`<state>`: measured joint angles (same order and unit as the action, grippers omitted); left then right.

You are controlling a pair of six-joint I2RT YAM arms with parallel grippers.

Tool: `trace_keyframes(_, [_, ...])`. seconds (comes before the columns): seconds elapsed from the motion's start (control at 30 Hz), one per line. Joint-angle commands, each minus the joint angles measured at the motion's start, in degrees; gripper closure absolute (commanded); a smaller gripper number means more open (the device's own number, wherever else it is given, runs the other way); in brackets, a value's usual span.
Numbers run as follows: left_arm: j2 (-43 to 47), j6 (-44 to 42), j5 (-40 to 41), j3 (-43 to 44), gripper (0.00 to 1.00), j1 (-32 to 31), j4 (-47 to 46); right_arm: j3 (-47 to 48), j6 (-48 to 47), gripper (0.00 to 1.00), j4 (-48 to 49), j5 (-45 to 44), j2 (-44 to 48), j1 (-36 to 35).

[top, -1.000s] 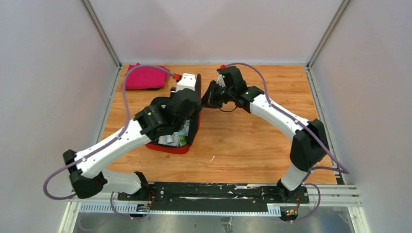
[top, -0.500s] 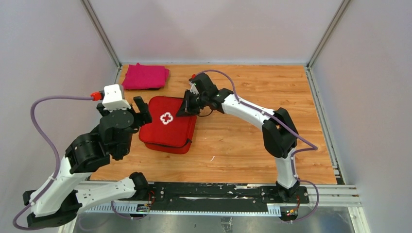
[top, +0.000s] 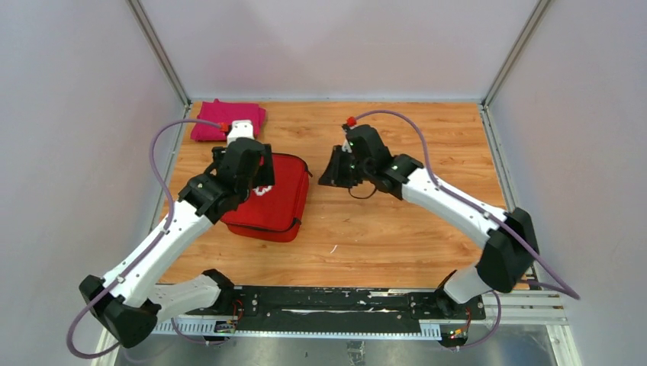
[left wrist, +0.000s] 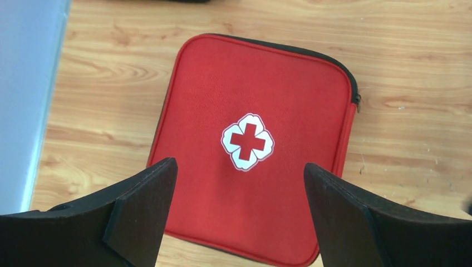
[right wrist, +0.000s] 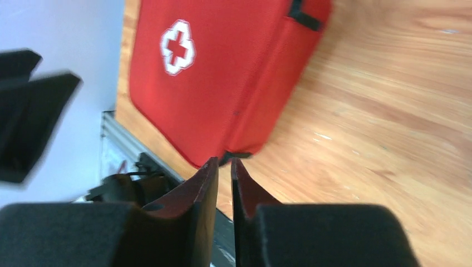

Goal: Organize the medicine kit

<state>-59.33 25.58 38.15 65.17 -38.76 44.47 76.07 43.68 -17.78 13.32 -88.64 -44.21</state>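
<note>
Nearest my bases, the wooden tabletop (top: 397, 236) shows nothing loose that I would have to pack.

A little further out, left of centre, lies the rounded-square red zippered medicine kit (top: 278, 206). It is flat on the wood with its lid down and the white cross facing up.

My left pincer (left wrist: 239, 169) hangs directly above it, jaws spread wide and holding nothing. They are clear of the fabric, one to each side of the cross in the wrist view. My right pincer (right wrist: 224, 162) is off to the kit's right, apart from it. Its jaws are narrow, parted by only a thin slit, with nothing between them.

I judge the task close to its end: whatever belongs inside is out of sight and the case is folded shut. What may be left is the zip. A small black pull sits on the right edge towards the far corner, and a dark seam line runs along the side wall. I cannot tell whether the zip is run all the way round.

The kit itself looks smooth and evenly filled, with no bulge in the lid and its corners lying level.

Furthest away, in the far left corner, a folded pink cloth (top: 214, 122) lies apart from the kit.
</note>
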Motion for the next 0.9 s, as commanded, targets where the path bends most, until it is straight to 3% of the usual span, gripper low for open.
trace_keyframes(0.0, [-1.56, -1.04, -18.6, -2.27, 0.09, 13.92, -7.96, -9.32, -3.18, 0.77, -3.12, -11.87, 9.95, 2.43])
trace_keyframes(0.1, [-3.1, 0.02, -27.5, -4.95, 0.05, 23.37, -10.11, -14.43, -3.49, 0.68, -5.2, -12.59, 15.88, 5.06])
trace_keyframes(0.2, [-4.66, 1.75, -36.91, -9.74, 0.0, 34.65, -12.97, -17.35, -5.23, 0.44, -9.99, -11.13, 19.82, 7.85])
trace_keyframes(0.3, [-6.15, 3.18, -44.21, -14.69, 0.0, 41.91, -17.61, -19.58, -6.85, 0.31, -11.72, -11.46, 23.2, 8.49])
trace_keyframes(0.57, [-10.75, 3.71, -48.6, -21.96, 0.0, 46.84, -23.73, -22.31, -8.83, 0.29, -11.93, -7.86, 26.9, 8.71])
trace_keyframes(0.87, [-5.27, 9.94, -62.1, -32.08, 0.0, 46.85, -31.74, -24.85, -7.65, 0.33, -11.26, -6.84, 27.27, 8.78])
